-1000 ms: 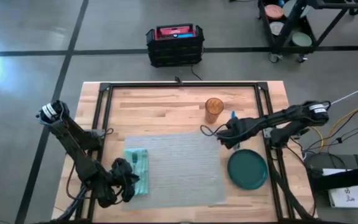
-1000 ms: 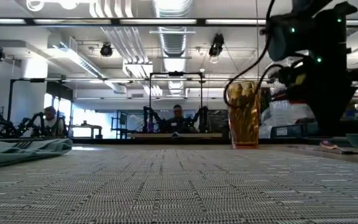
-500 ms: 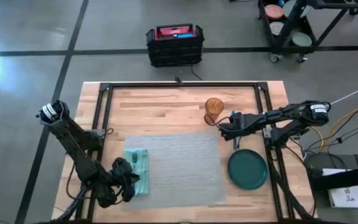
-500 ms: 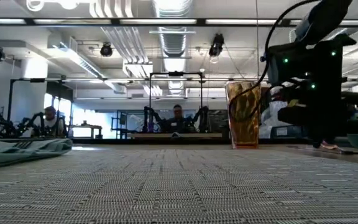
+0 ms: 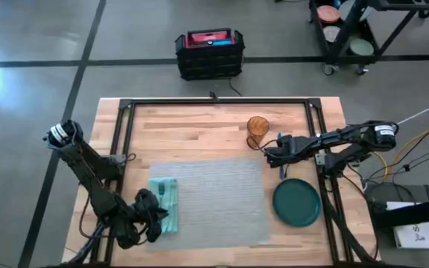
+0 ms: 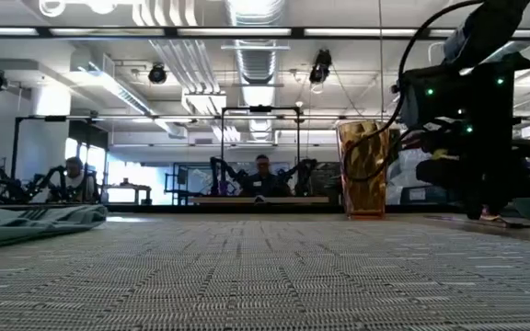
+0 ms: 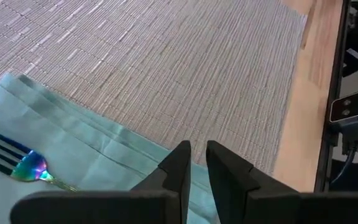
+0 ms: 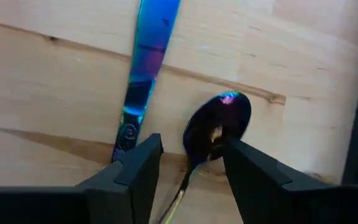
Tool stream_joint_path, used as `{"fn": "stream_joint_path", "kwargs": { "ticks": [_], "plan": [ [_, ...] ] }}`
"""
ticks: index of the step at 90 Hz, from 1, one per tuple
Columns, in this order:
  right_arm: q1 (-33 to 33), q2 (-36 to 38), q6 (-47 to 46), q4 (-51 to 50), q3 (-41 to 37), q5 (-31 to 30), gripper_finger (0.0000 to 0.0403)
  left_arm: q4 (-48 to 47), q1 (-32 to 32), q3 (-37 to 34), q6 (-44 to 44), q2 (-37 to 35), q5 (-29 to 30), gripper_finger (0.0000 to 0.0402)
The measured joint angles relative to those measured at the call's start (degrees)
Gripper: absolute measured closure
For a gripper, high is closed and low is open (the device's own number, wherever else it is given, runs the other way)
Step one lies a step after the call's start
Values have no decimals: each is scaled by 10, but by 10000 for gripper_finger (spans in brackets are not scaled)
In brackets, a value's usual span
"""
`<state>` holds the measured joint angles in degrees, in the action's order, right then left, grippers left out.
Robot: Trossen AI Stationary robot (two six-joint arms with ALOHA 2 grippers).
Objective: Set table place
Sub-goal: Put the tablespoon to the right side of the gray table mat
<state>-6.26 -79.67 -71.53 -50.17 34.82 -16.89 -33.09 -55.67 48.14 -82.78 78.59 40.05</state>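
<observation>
Between your right gripper [image 8: 188,163]'s spread fingers you can see a shiny spoon [image 8: 215,127] lying on the bare wood, with a blue knife [image 8: 146,74] just beside it. Your right gripper [image 5: 272,155] sits over the table [image 5: 199,126], next to the amber glass [image 5: 257,131] and above the dark green plate [image 5: 297,202], which rests off the mat's right edge. Your left gripper [image 7: 193,163] has its fingers almost pressed together, holding nothing, over the teal napkin [image 7: 61,168] with the fork [image 7: 14,162] on it. The napkin lies on the left end of the grey placemat [image 5: 214,197], in the middle of the table near the front.
</observation>
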Motion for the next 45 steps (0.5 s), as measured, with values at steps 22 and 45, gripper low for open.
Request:
{"fn": "stream_joint_path", "kwargs": {
  "ticks": [22, 45],
  "plan": [
    [1, 28, -39, -5, -7, 23, 256, 1, 0, 0, 6, 0, 0, 364],
    [16, 25, -79, 48, -42, 17, 290, 6, 0, 0, 8, 0, 0, 364]
  ]
}}
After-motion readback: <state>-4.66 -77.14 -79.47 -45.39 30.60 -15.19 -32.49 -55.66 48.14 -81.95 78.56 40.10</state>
